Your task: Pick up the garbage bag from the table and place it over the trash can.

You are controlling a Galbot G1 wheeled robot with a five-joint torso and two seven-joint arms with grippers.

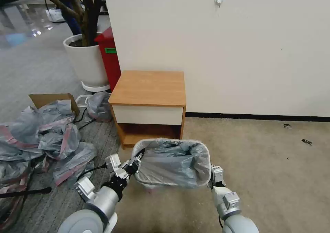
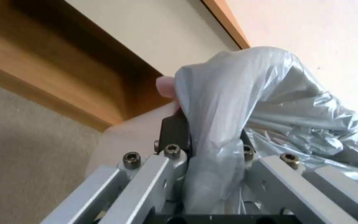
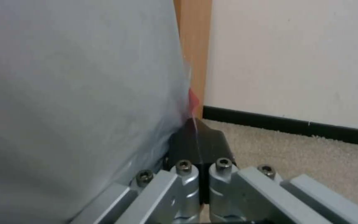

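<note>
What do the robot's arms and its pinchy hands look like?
Both arms are smooth silver-grey tubes with rounded joints. The left gripper and right gripper have pale grey metal bars, dark bolts, white blocks and black fingertips. A black cable runs by the left arm.

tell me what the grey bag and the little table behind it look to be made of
The thin crinkled grey garbage bag looks like glossy translucent plastic film: it creases sharply and catches highlights. The small orange-brown table looks like wood or wood-grain laminate, matte, with a smooth white drawer front; which of the two I cannot tell.
</note>
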